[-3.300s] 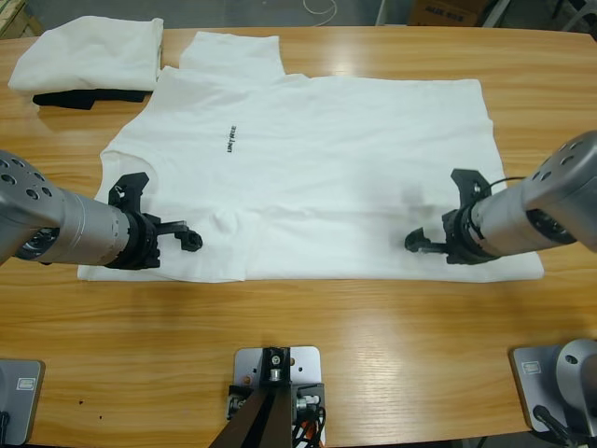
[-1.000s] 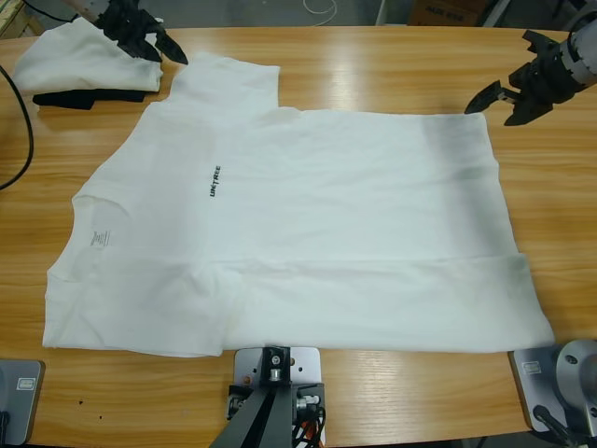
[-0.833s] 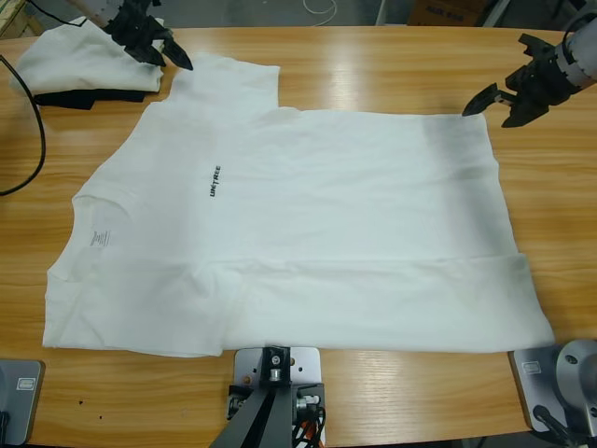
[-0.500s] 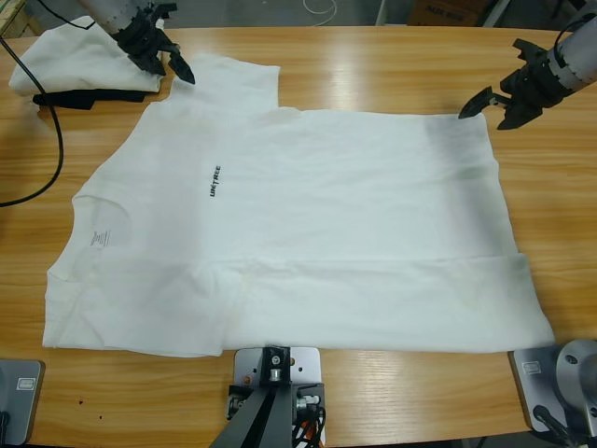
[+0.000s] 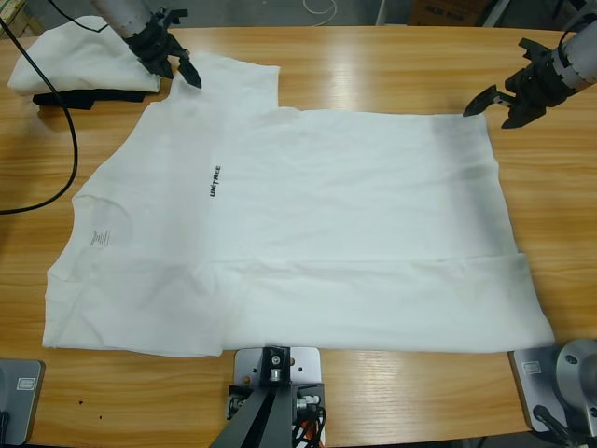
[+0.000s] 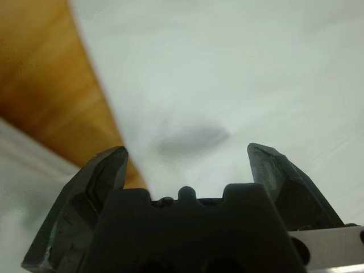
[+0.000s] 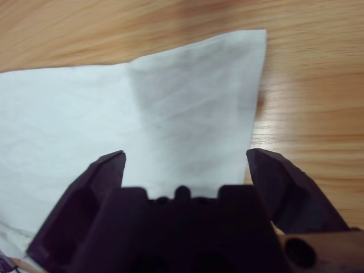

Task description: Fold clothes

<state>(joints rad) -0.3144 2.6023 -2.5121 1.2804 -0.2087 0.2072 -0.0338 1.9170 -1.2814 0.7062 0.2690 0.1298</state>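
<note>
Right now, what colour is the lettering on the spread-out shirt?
Black, on the white T-shirt; the lettering shows best in the high view.

Both arms are silver-grey tubes ending in black claws: left claw, right claw. A thin black cable trails behind the left claw.

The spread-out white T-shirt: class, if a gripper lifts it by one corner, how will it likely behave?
The T-shirt lies flat with soft creases, so it would probably drape limply. It looks thin, hence likely light. Being far wider than the right gripper, most would probably trail on the table.
</note>
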